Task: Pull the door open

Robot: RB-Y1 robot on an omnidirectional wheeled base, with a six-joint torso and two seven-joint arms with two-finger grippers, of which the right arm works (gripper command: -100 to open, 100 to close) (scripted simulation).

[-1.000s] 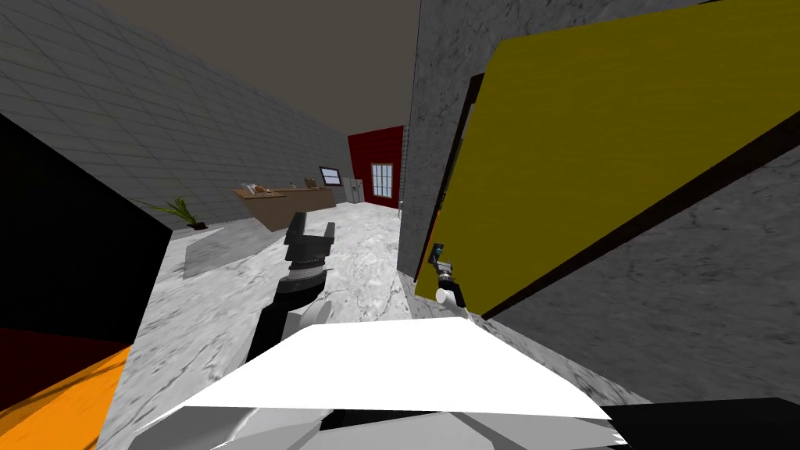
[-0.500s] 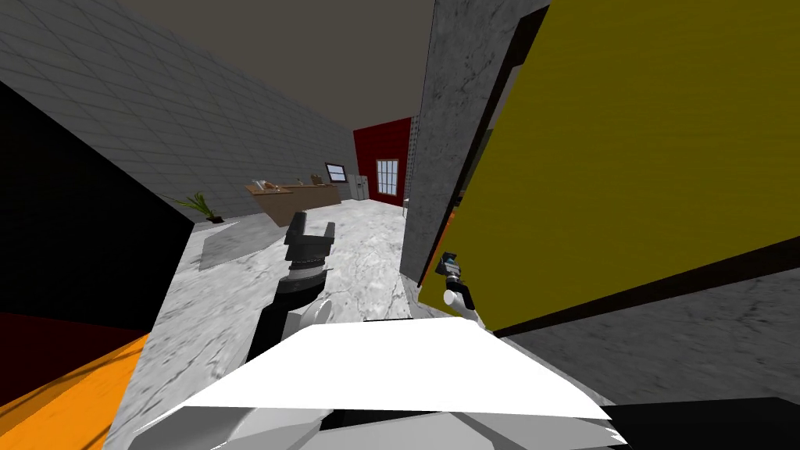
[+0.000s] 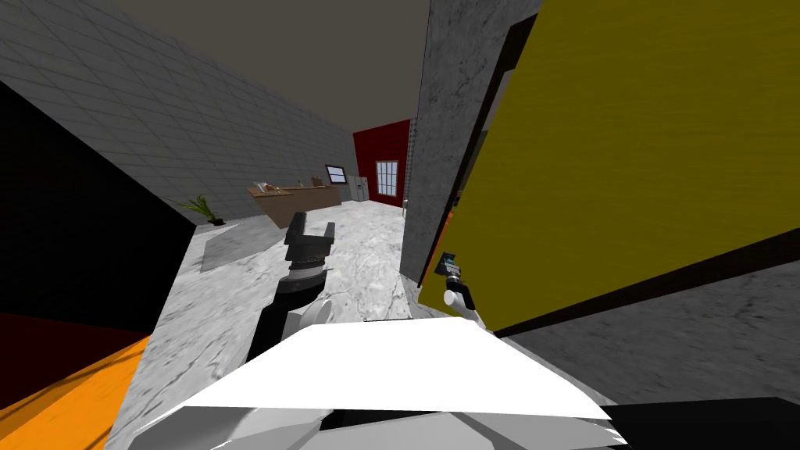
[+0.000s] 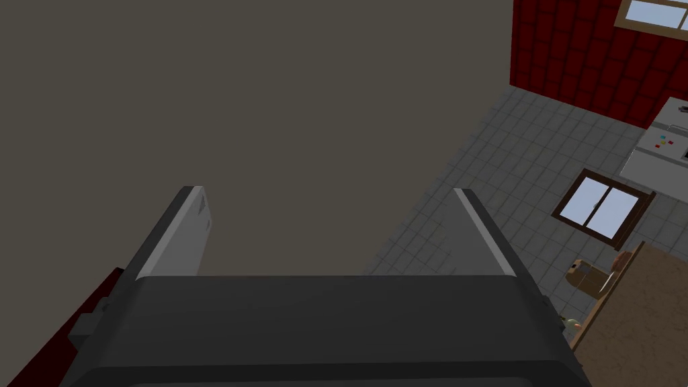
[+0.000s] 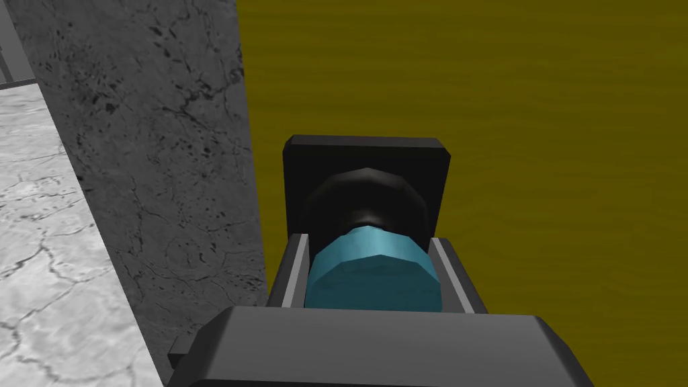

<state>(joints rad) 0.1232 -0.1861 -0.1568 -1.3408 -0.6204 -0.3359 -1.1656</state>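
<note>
As its fingers (image 5: 294, 272) pinch, the right tool (image 5: 369, 239) holds the teal knob (image 5: 371, 272).

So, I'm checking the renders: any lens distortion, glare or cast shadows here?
Head view: wide and rolled, so the door and wall slant. Right wrist view: even light, no glare on the knob in the right gripper. Left wrist view: dim, no shadows.

My head camera looks forward, rolled, with the olive door (image 3: 625, 156) close on my right. My right wrist camera sits very near that door, facing its teal knob (image 5: 368, 275); the grey wall (image 5: 168, 168) beside it shows in the head view too. My left wrist camera tilts up toward the ceiling (image 4: 235, 101); its red wall (image 4: 571, 54) seems to be the head's far one.
</note>
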